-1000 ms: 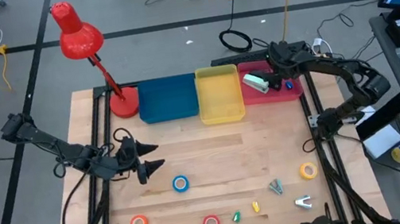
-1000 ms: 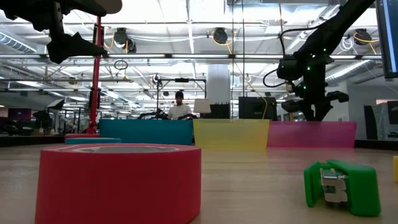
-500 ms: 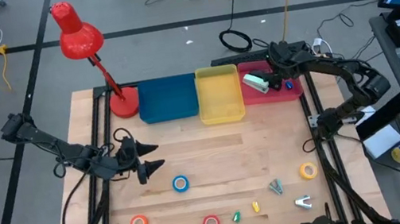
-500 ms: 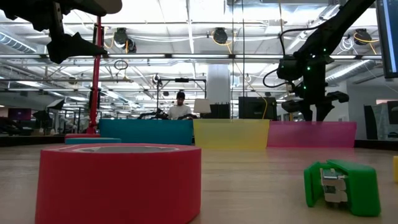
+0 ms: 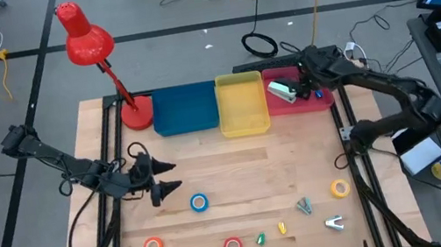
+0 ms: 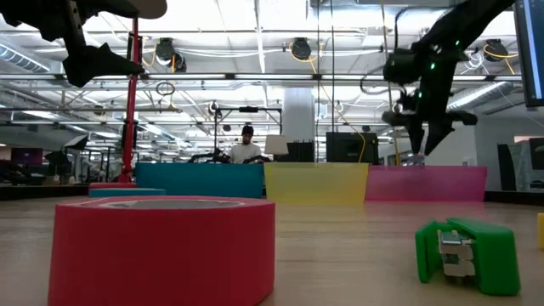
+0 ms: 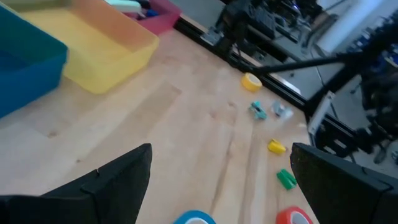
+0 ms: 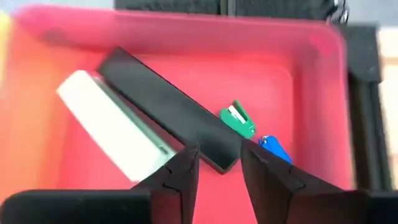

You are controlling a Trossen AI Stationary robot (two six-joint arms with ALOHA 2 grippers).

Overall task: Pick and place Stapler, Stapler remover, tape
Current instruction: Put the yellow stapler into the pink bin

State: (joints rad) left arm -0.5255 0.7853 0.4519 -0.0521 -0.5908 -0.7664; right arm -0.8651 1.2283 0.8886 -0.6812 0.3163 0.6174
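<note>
Stapler [image 8: 134, 121] inside red bin [image 8: 311, 93]

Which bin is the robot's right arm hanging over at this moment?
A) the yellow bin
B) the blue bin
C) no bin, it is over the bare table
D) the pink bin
D: the high view shows the right gripper above the pink bin, and its wrist camera looks straight down into that bin at a stapler lying inside.

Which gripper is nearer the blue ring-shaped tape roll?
Left. The left gripper hangs just beside the blue ring-shaped tape roll, while the right gripper hangs over the pink bin.
</note>
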